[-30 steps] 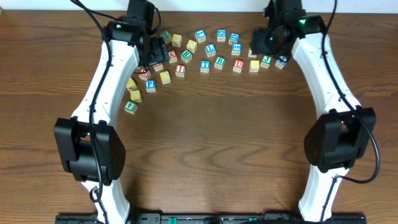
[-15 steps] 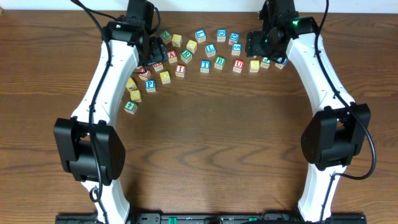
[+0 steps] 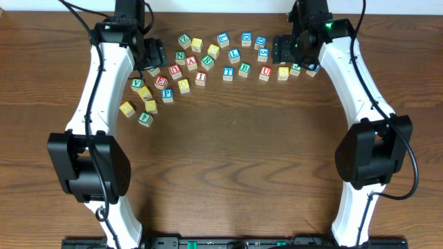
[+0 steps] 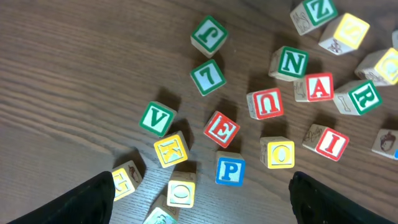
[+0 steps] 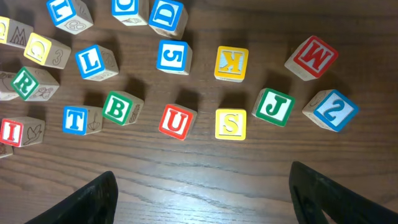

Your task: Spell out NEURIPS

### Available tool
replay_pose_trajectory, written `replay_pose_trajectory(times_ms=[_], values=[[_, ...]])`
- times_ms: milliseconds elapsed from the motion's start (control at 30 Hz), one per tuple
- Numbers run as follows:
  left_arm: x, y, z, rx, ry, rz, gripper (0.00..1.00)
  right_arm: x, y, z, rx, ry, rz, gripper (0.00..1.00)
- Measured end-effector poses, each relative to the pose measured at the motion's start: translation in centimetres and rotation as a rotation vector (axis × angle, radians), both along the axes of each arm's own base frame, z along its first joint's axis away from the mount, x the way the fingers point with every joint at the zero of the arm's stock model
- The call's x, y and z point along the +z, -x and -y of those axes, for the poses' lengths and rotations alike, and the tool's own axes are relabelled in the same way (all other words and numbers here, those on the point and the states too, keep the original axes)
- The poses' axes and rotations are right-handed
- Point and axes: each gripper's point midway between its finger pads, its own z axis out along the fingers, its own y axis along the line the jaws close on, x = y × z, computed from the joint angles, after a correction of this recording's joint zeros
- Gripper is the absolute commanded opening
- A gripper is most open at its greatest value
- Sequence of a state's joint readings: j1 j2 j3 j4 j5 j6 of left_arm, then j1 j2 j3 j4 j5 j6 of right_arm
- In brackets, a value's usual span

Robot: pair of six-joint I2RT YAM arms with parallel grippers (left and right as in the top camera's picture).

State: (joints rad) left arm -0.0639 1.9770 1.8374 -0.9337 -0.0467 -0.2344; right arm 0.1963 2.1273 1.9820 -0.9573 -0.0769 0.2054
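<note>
1. Left hand (image 4: 202,180) hung over the left cluster of cubes with its fingers spread wide and nothing between them.
2. On the table (image 4: 68,68) in its view:
   - The green N cube (image 4: 291,63) sat near the top.
   - The red U cube (image 4: 266,104) was just below the N.
   - The red E cube (image 4: 221,129) was left of the U, with the blue P cube (image 4: 229,171) directly under the E.
   - The red I cube (image 4: 326,142) lay to the right.
   - The green R cube (image 4: 360,98) was just beside a red A cube (image 4: 318,87).
3. Right hand (image 5: 202,174) was over the right cluster, also spread and empty.
4. In its view a second red U cube (image 5: 176,121) lay in a loose row between a green B cube (image 5: 117,107) and the yellow S cube (image 5: 231,124), none of them touching.
5. The letters were scattered and not in word order.
</note>
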Motion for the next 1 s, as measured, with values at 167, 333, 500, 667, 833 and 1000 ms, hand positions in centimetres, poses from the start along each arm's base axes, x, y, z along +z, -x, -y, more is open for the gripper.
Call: replay_pose_trajectory(times_ms=[167,333,500,667,833,1000], values=[[-0.1,0.0,0.3,-0.014,0.009,-0.003,0.88,-0.1,0.1,0.0,0.0,0.001,-0.005,0.85],[-1.5,0.1,0.4,-0.012,0.01,-0.04,0.88,-0.1,0.1,0.0,0.0,0.001,-0.007,0.86],[-2.2,0.1,0.4,-0.005,0.011,-0.055,0.85,-0.1,0.1,0.0,0.0,0.001,-0.007,0.86],[-2.2,0.0,0.4,-0.003,0.012,-0.054,0.82,-0.1,0.2,0.0,0.0,0.002,-0.01,0.86],[-2.1,-0.1,0.4,-0.003,0.012,-0.049,0.82,-0.1,0.2,0.0,0.0,0.002,-0.011,0.89],[-1.9,-0.7,0.4,0.007,0.019,-0.02,0.82,-0.1,0.2,0.1,-0.002,0.003,-0.01,0.99]])
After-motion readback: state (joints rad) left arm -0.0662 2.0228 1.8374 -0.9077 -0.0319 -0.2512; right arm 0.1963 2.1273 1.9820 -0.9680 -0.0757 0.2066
